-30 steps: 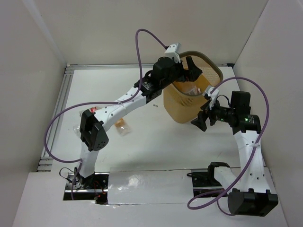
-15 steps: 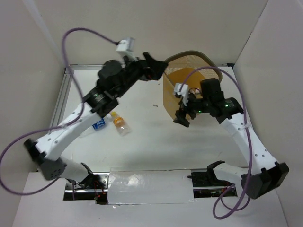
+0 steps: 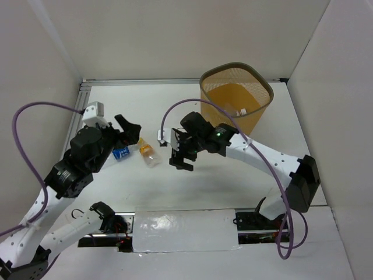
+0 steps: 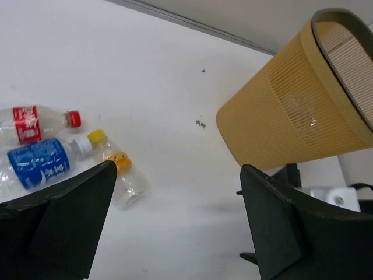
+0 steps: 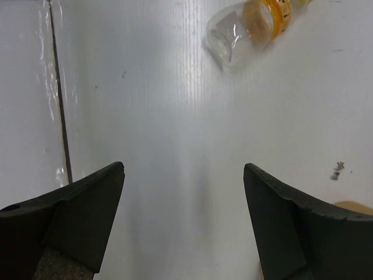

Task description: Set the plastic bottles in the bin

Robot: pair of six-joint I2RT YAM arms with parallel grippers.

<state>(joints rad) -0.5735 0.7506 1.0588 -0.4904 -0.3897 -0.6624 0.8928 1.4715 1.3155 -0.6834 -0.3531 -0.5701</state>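
Left gripper (image 3: 129, 129) at centre-left, spread and empty, high above the bottles (image 3: 148, 155). Right gripper (image 3: 180, 158) at centre, spread and empty. Bin (image 3: 235, 65) upright at upper right.

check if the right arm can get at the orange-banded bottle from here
Probably yes: the right tool is open beside the orange-banded bottle, with only bare table between them.
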